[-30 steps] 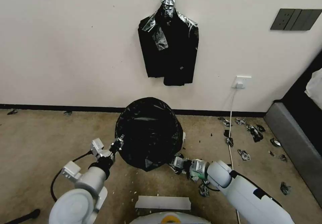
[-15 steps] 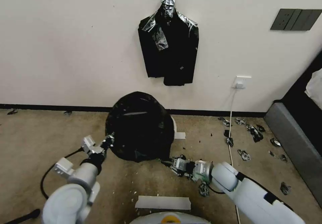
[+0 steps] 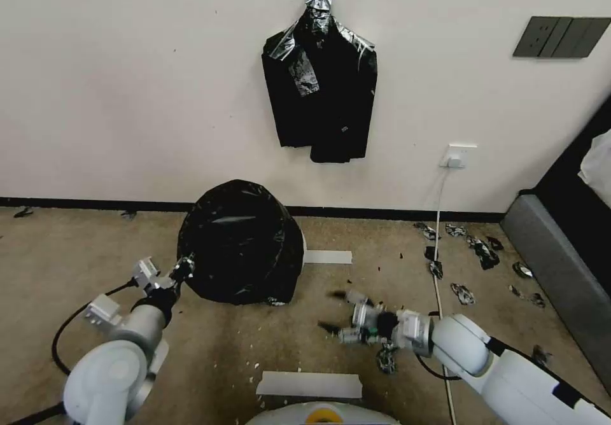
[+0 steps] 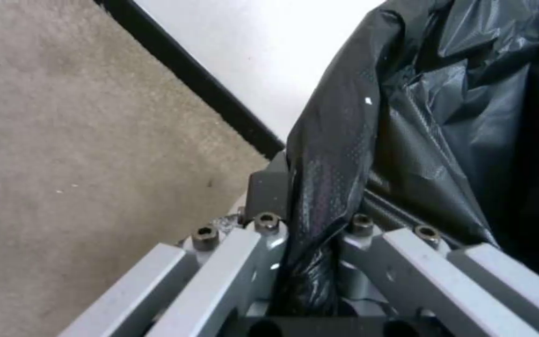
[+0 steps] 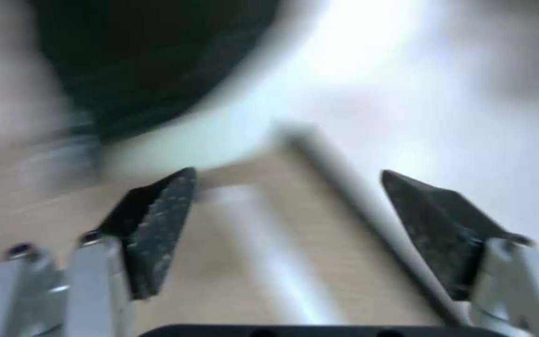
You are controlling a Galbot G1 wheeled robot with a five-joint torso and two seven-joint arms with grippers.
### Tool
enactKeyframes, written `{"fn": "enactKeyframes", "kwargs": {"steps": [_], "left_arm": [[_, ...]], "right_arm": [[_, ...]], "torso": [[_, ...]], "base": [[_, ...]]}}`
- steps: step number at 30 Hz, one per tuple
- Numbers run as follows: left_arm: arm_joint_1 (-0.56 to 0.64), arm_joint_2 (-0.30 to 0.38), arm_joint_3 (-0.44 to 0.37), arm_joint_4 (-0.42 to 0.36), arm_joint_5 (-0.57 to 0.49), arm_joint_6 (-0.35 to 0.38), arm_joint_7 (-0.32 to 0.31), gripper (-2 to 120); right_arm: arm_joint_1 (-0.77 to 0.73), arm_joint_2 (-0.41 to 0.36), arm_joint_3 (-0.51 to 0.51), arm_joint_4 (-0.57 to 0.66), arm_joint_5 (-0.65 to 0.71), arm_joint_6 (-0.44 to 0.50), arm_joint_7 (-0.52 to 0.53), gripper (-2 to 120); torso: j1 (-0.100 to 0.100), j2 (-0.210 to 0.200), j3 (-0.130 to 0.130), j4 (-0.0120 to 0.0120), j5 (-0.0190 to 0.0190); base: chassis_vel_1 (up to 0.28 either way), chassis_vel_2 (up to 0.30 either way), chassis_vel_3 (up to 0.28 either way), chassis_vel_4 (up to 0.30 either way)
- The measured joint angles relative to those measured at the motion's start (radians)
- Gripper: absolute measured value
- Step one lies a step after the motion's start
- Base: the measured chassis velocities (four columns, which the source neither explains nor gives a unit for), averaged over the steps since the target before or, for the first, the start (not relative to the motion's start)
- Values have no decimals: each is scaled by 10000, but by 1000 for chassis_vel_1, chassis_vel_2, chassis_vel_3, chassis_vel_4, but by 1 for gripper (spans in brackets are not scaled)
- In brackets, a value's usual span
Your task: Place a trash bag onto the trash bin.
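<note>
Trash bag (image 3: 240, 243): glossy black, ballooned into a dome on the carpet, sitting at about 9 o'clock from the centre of the head view, close to the dark baseboard. It drapes down, but not to the floor at 3 o'clock. A thin cream-white sliver of the trash bin (image 3: 303, 247) shows at the bag's 3 o'clock edge; the rest of the bin is covered.

Left hand (image 3: 183, 266): at the bag's 8 o'clock edge, clamped on a fold of the plastic. In the left wrist view the bag's film (image 4: 344, 154) runs down between the two closed fingers.

Right hand (image 3: 338, 313): low over the carpet at about 4 o'clock from the bag, apart from it, fingers spread wide with nothing between them. Right wrist view is motion-blurred; the dark fingertips (image 5: 157, 224) stand well apart.

A strip of pale tape (image 3: 327, 257) lies on the carpet just beside the bag at 3 o'clock. Bundle of black bags (image 3: 320, 75) hangs taped on the wall at 12 o'clock. Torn black scraps (image 3: 484, 253) lie scattered on the floor far to 3 o'clock.
</note>
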Motion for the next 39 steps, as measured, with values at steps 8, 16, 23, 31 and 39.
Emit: {"fn": "enactKeyframes", "kwargs": {"steps": [8,16,23,31,39], "left_arm": [[362,497,851,-674,1524,-161,-69,4],[762,776,1911,-1555,4061,-73,-386,4],[852,578,2466,-1794,5903,-162,-332,4],[1038,140,2806,-1857,7144,-426,-153,4],[1179,-174,3100,-1901,7587,-558,-123,4]], "right_arm": [[409,157,397,2593,513,-1933,3971,68],[1576,-505,-533,5913,548,-4882,3535,38],[3542,-954,-2672,6556,2445,-7877,3483,14],[5081,-26,-5199,5486,4528,-8962,4979,0],[6248,971,-6482,3261,5254,-8940,5385,0]], "torso": [[0,1,0,1,0],[0,1,-1,1,-1],[0,0,0,1,0],[0,0,0,3,0],[0,0,0,3,-1]], "base": [[0,0,0,0],[0,0,0,0],[0,0,0,0],[0,0,0,0],[0,0,0,0]]}}
